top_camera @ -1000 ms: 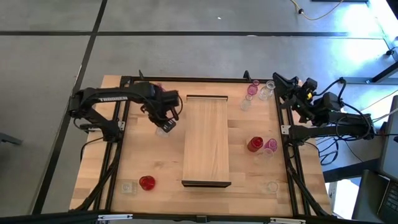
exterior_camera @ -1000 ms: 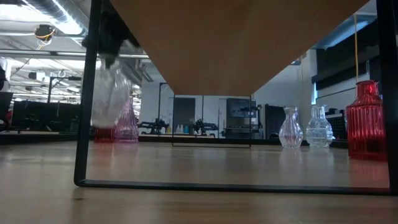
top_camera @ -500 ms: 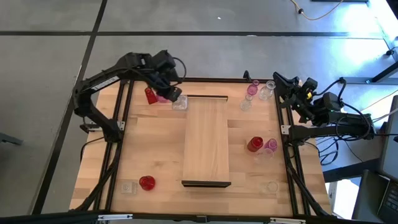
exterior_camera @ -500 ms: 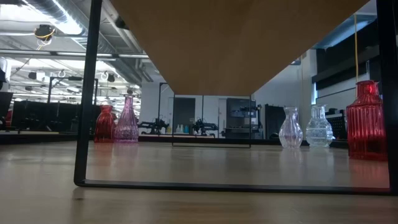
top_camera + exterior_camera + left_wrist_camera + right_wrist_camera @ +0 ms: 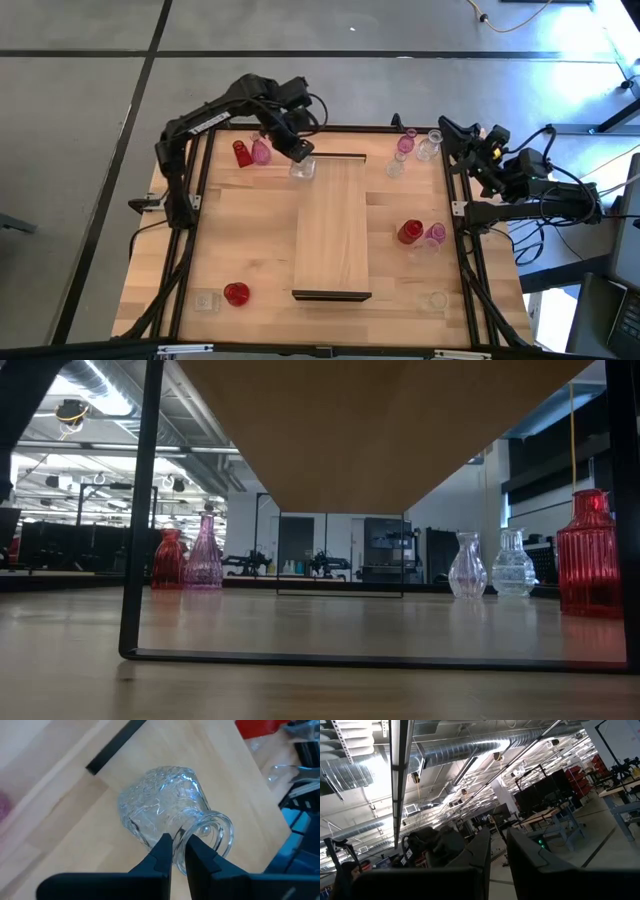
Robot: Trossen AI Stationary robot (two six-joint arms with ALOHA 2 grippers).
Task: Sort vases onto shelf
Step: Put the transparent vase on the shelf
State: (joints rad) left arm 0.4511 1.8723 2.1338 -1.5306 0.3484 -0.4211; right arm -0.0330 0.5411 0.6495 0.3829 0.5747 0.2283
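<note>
My left gripper [image 5: 299, 151] is shut on a clear glass vase [image 5: 303, 168] at the far left corner of the shelf [image 5: 332, 225], a long light-wood board. In the left wrist view the vase [image 5: 160, 810] lies over the board's corner [image 5: 102, 772]. A red vase [image 5: 241, 153] and a pink vase [image 5: 261, 152] stand on the table just left of it. My right gripper [image 5: 448, 130] is slightly open and empty at the table's far right edge. In the low view, the held vase is out of sight. My left gripper holds the clear vase by the rim of its mouth [image 5: 216, 826], one finger inside the mouth [image 5: 196, 846] and one outside. The fingers come from above, slanting. The vase hangs tilted below them over the board's corner; whether its base touches the board I cannot tell.
Pink and clear vases [image 5: 405, 145] cluster at the far right. A red vase [image 5: 409, 232] and a pink vase [image 5: 434, 235] stand right of the shelf. A red vase [image 5: 236, 293] and a clear vase [image 5: 205, 300] stand near left, another clear vase [image 5: 436, 300] near right.
My left gripper has carried the clear vase, lifted clear, from the table left of the shelf toward the far edge and then right, to the shelf's far left corner. The vase has left the low view.
</note>
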